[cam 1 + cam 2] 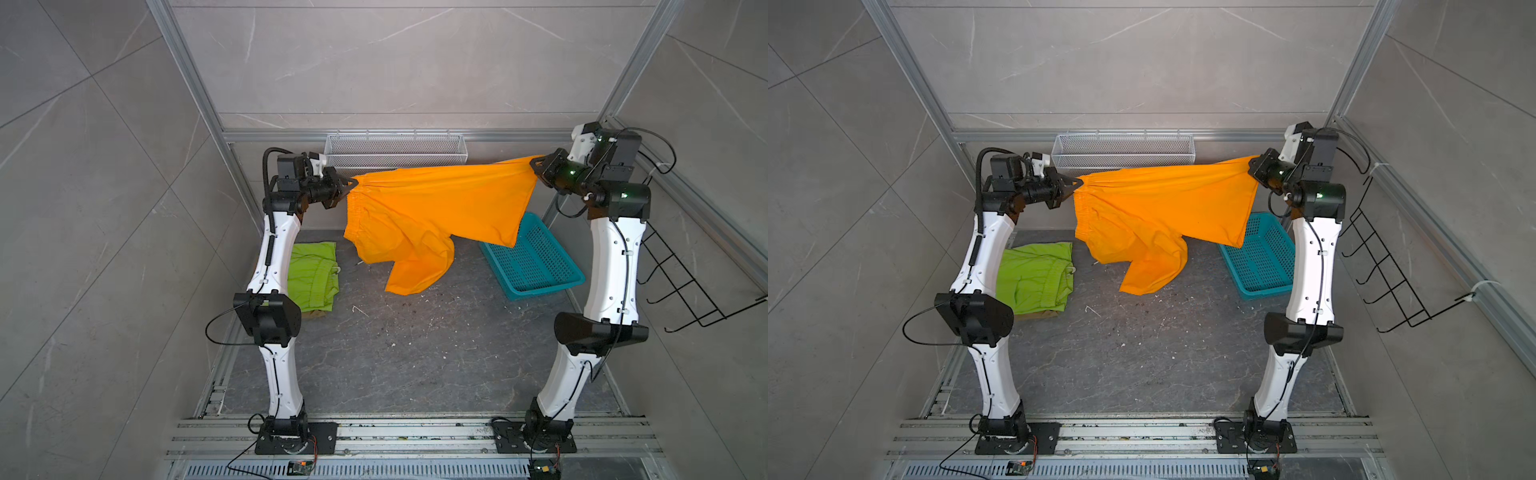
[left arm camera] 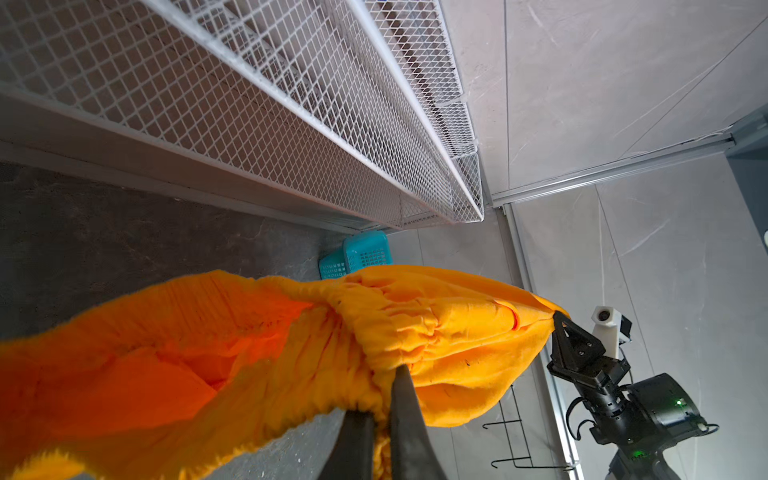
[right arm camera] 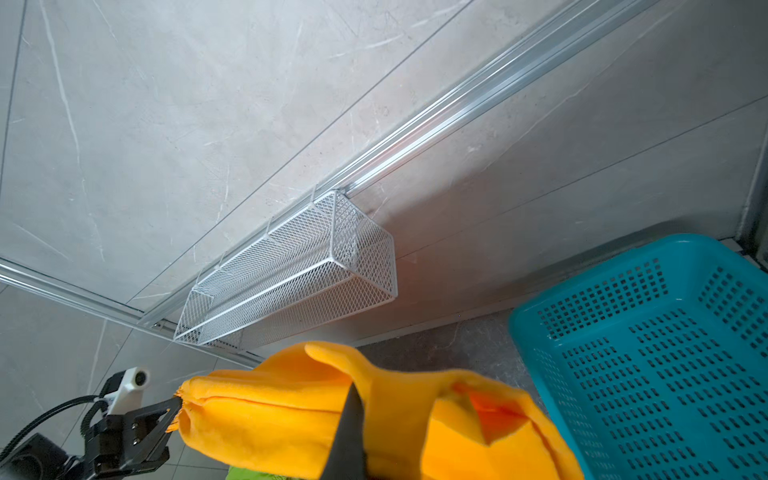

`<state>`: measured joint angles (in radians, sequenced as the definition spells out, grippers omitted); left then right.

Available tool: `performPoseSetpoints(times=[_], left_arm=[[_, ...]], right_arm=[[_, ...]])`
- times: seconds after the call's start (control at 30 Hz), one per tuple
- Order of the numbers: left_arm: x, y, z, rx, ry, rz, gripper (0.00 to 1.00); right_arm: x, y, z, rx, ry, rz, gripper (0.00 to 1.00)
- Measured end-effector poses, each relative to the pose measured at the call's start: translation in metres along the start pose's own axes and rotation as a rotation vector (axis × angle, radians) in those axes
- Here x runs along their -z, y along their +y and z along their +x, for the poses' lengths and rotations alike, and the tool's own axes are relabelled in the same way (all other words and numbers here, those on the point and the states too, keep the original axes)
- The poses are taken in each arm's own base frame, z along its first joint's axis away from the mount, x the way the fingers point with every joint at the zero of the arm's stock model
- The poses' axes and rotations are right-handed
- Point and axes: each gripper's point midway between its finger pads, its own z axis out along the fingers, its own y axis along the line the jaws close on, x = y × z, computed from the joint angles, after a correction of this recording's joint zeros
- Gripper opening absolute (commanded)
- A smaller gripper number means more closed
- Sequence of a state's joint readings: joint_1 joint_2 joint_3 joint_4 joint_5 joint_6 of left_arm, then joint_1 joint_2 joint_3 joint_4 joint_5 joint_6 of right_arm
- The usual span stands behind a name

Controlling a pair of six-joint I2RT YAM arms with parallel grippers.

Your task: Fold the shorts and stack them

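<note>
You're spreading: left gripper (image 1: 353, 182) and right gripper (image 1: 535, 163) each clamp the orange shorts (image 1: 428, 208), taut between them. Next, lay them flat below.

The left white-and-black jointed arm (image 1: 277, 245) rises from its base, bends at a black elbow and turns its wrist inward. Its left black parallel gripper (image 1: 352, 183) is raised and points sideways toward the middle, jaws clamped tight on the gathered waistband of the bright orange fabric shorts (image 1: 428, 208). The right white-and-black jointed arm (image 1: 614, 257) stands in a like pose but reaches a little farther back, and the right black parallel gripper (image 1: 535, 163) points inward and faces the other from well apart, jaws pinched together on a bunched end of the same shorts.
</note>
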<state>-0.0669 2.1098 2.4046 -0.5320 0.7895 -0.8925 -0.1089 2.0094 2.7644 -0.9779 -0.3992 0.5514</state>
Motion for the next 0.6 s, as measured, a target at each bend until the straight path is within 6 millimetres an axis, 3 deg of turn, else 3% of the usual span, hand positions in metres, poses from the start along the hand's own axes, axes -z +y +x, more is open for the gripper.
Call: performPoseSetpoints(times=[0.1, 0.23, 0.37, 0.47, 0.53, 0.57, 0.6], left_arm=[[0.008, -0.001, 0.009, -0.013, 0.001, -0.004, 0.00], [0.039, 0.038, 0.069, 0.034, 0.044, -0.099, 0.00], [0.076, 0.106, 0.155, 0.104, 0.113, -0.250, 0.00], [0.098, 0.172, 0.230, 0.222, 0.192, -0.377, 0.00], [0.111, 0.216, 0.277, 0.323, 0.257, -0.464, 0.00], [0.117, 0.235, 0.300, 0.374, 0.287, -0.507, 0.02], [0.123, 0.249, 0.318, 0.418, 0.312, -0.539, 0.10]], right_arm=[[0.005, -0.014, 0.025, -0.018, 0.085, 0.043, 0.00], [0.019, -0.066, 0.124, -0.103, 0.261, 0.144, 0.00], [0.023, -0.122, 0.229, -0.186, 0.456, 0.233, 0.00], [0.024, -0.164, 0.313, -0.236, 0.610, 0.308, 0.00], [0.036, -0.186, 0.366, -0.269, 0.714, 0.361, 0.00], [0.042, -0.193, 0.385, -0.279, 0.753, 0.380, 0.02], [0.048, -0.199, 0.400, -0.286, 0.785, 0.395, 0.08]])
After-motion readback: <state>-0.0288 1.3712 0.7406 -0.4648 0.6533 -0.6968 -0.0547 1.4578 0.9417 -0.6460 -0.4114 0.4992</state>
